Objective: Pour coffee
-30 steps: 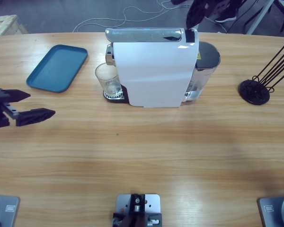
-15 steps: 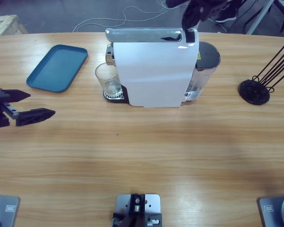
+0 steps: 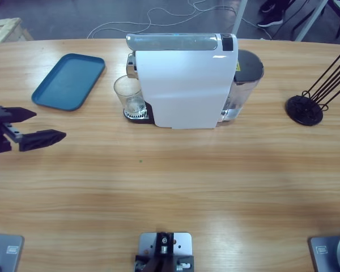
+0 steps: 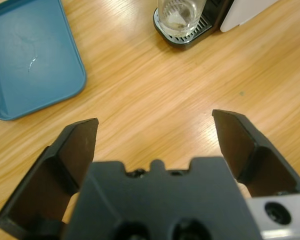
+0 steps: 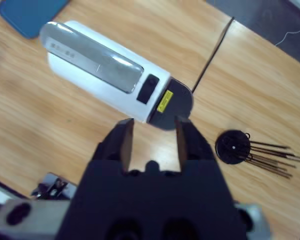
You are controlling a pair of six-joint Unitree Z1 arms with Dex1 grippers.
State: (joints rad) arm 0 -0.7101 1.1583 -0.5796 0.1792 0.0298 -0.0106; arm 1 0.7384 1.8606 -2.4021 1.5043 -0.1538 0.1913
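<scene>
Overhead, a long wooden table (image 3: 175, 187) with pale grain fills most of the high view, its far edge curving against a dark grey floor where a white cable (image 3: 158, 20) loops. On the far left lies a teal tray (image 3: 68, 81), nothing on it. Near the middle stands a white coffee machine (image 3: 184, 85) with a silver top bar and a grey water tank (image 3: 245, 79) at its right end. A small clear glass tumbler (image 3: 128, 94) sits on the machine's drip grate, at the machine's left end, just right of the tray. I cannot make out the coffee in the glass from either the high view or the left wrist view; the tumbler (image 4: 180, 14) looks clear down to its base. At the far right a black round-based stand (image 3: 306, 109) carries thin black rods slanting up toward the right edge.

The left gripper (image 3: 37, 126) comes in from the left edge, near of the tray and well apart from the tumbler. Its jaws stand wide apart with only bare table between them, touching nothing. The left wrist view shows the same: left gripper (image 4: 157, 132) spread wide, tray (image 4: 30, 55) to one side and glass beyond.

The right gripper (image 5: 154, 135) does not show in the high view. In its own wrist view it hangs high above the table, looking down on the machine (image 5: 102, 75), the tank lid (image 5: 170, 102) and the stand (image 5: 235, 146). Its jaws are a moderate gap apart and hold nothing.
</scene>
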